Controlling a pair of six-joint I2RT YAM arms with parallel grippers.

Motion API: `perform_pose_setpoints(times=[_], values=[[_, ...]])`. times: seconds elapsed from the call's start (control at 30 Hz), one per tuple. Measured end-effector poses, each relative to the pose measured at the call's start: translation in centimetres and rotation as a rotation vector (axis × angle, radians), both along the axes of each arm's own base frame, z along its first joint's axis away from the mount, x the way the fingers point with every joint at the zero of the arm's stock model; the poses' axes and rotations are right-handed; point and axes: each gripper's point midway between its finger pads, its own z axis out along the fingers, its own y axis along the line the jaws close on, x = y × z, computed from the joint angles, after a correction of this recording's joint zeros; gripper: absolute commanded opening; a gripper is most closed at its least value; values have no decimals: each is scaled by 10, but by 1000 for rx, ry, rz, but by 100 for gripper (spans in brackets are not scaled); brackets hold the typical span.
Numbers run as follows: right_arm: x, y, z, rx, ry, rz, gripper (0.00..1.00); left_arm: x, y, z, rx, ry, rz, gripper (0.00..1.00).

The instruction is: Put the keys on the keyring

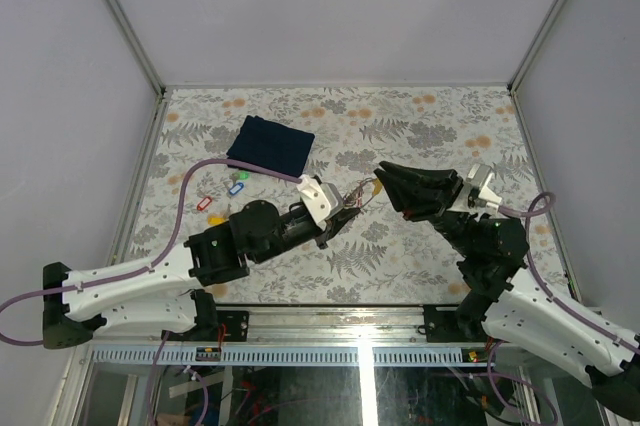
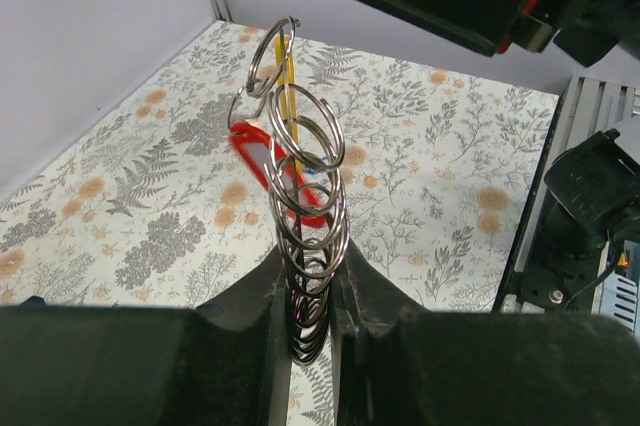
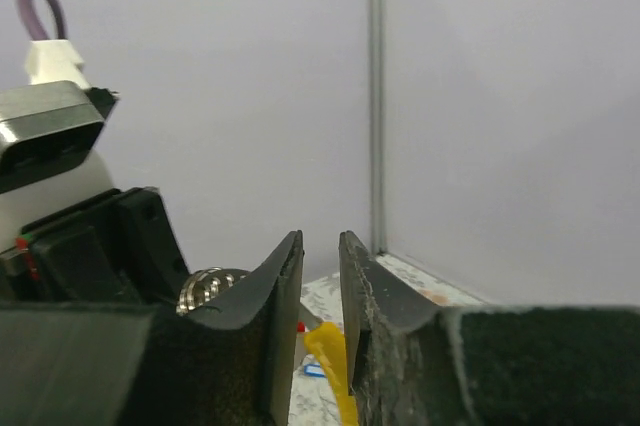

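Left hand clamped on the keyring, job looks partway done

Ring's pinched upright in those jaws, and a red-tagged key looks to be hanging on it. Just behind, a yellow-tagged key sits up by the ring's top. My right hand has that yellow tag just beyond its fingers and isn't actually gripping it, so I'd call yellow mid-threading. Farther out on the tabletop, a second red key, a blue key and a greenish key lie loose near the dark blue cloth, well apart from the ring and not yet threaded.
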Motion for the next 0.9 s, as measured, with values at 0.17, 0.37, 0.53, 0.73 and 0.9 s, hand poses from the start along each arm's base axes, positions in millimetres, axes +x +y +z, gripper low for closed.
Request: perform_pose_setpoints(times=[0.17, 0.37, 0.53, 0.73, 0.9], values=[[8, -14, -3, -34, 1, -100, 31, -3, 2, -5, 40, 15, -12, 0], [-8, -17, -2, -180, -151, -118, 32, -5, 4, -2, 53, 29, -15, 0], [-22, -8, -6, -387, -358, -99, 35, -6, 6, 1, 51, 51, -10, 0], [-25, 5, -40, -611, -533, -73, 39, -5, 8, 9, 25, 97, 14, 0], [-20, 9, -45, -686, -622, -91, 43, -5, 6, 12, -1, 136, 26, 0]])
